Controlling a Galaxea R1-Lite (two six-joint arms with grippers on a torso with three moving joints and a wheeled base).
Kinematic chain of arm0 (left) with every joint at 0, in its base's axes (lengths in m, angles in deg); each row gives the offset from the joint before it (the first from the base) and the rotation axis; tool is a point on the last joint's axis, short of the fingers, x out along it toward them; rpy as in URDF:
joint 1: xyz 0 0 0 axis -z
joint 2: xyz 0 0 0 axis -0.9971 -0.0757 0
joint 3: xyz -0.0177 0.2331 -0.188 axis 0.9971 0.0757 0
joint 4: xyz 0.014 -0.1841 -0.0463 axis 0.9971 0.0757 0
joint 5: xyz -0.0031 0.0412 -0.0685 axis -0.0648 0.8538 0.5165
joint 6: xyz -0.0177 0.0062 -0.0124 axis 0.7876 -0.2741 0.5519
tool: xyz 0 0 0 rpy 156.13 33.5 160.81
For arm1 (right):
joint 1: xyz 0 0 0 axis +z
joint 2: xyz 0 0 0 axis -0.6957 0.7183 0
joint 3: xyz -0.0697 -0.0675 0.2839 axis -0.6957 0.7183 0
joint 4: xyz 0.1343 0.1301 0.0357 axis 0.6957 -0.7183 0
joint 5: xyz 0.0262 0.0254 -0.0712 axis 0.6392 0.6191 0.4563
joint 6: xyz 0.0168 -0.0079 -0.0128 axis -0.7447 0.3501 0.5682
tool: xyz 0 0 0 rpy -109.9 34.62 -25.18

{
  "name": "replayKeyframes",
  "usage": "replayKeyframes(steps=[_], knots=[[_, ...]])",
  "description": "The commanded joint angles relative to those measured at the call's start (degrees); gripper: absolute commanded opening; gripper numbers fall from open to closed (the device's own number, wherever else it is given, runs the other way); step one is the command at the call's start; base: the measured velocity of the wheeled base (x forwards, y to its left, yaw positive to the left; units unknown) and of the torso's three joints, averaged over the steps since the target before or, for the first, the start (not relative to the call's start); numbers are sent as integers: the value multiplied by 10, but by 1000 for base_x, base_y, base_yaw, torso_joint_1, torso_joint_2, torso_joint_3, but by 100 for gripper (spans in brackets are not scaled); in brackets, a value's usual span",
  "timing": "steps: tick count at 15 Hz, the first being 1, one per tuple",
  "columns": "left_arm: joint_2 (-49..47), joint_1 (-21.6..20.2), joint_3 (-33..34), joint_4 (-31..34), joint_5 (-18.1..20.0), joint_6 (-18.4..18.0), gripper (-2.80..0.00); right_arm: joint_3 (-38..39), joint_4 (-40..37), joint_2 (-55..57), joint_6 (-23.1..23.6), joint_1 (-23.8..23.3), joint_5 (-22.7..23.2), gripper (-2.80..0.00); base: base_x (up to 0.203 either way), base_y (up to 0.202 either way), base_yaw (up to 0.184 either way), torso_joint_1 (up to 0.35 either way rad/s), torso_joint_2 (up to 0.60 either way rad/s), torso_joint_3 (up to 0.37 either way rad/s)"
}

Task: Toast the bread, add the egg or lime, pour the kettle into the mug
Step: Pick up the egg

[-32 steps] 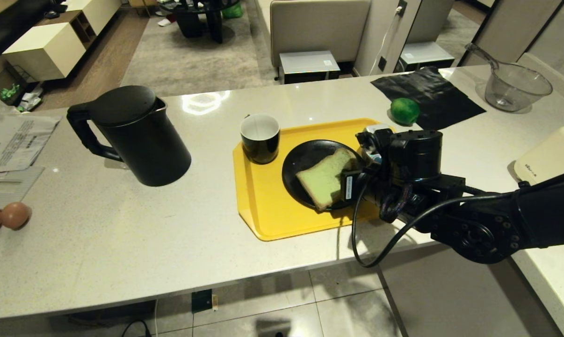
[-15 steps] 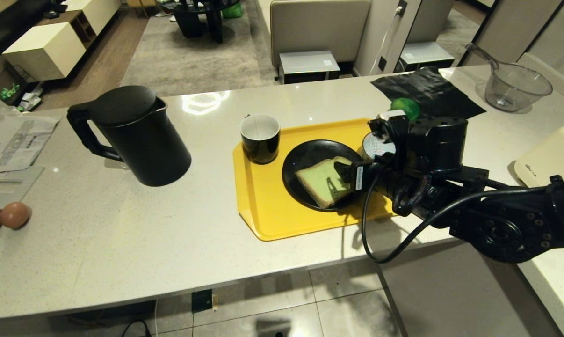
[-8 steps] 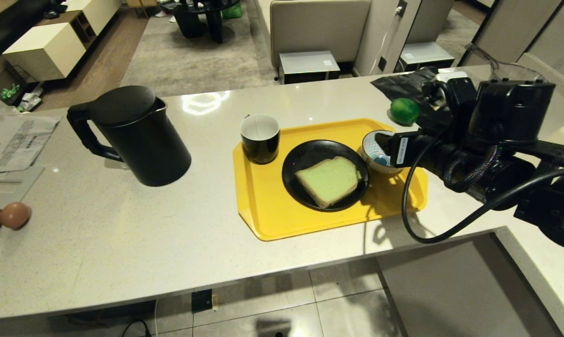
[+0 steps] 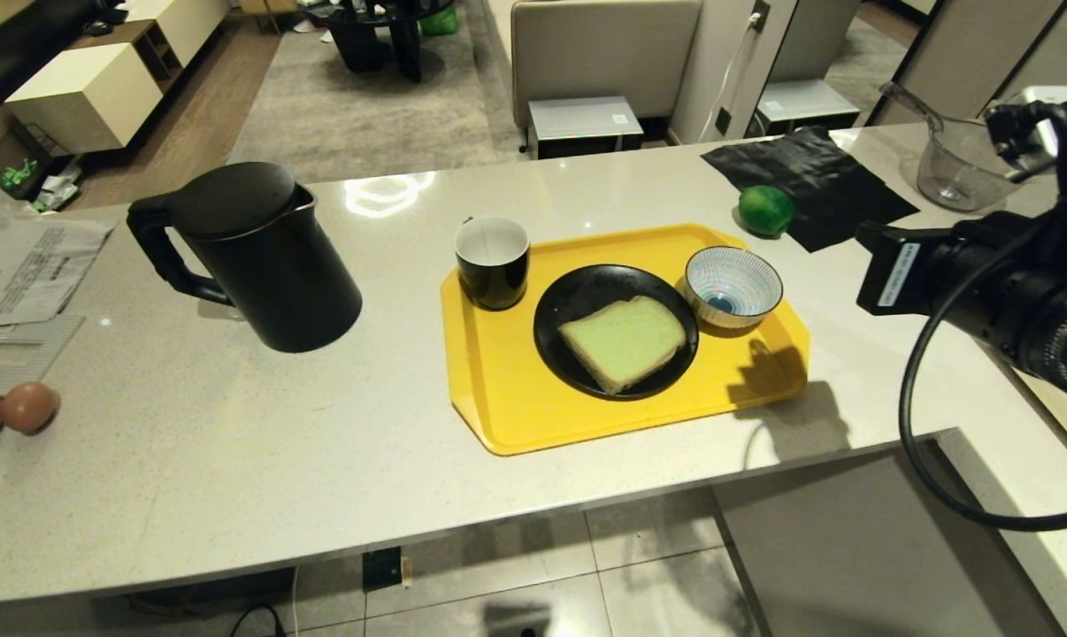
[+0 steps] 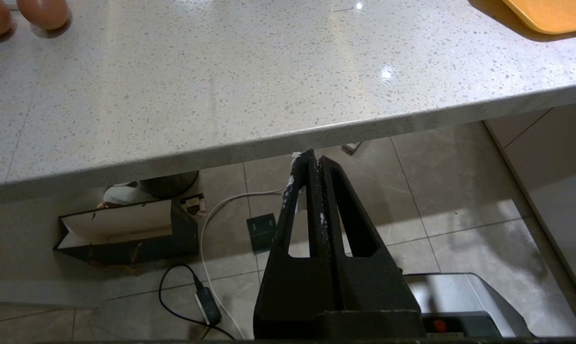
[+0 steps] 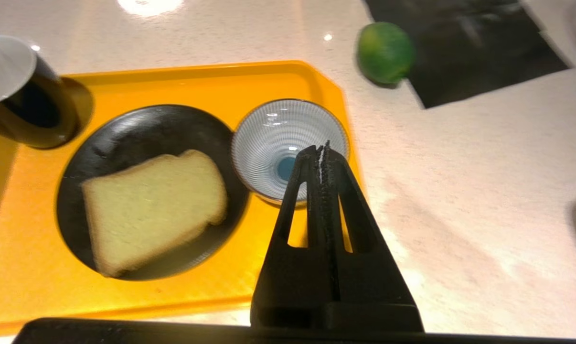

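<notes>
Bread [image 6: 152, 208] on plate [image 6: 101, 138], apart from right fingers [image 6: 322, 157]; both grippers' fingers clenched, empty.

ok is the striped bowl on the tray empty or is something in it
Empty. The striped bowl shows its bare ribbed inside and blue centre in the right wrist view; the lime lies on the counter beyond the tray.

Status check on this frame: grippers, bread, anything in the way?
Right gripper shut, empty, raised to the right of the tray. Left gripper shut, parked below the counter edge. Bread flat on black plate. Nothing in the way.
</notes>
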Motion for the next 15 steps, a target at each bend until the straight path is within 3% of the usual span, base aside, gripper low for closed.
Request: replayKeyframes(steps=[1,5,8,12,15], knots=[[0,0,0,0,0,0,-280,35,-6,-75,10,0,-21,-280,0,0,0,0,0,0],[0,0,0,0,0,0,-280,51,-26,-136,34,0,-70,-280,0,0,0,0,0,0],[0,0,0,0,0,0,-280,79,-29,-164,34,0,-81,-280,0,0,0,0,0,0],[0,0,0,0,0,0,-280,84,-16,-173,14,-1,-152,-280,0,0,0,0,0,0],[0,0,0,0,0,0,-280,87,5,-181,10,-42,-166,-280,0,0,0,0,0,0]])
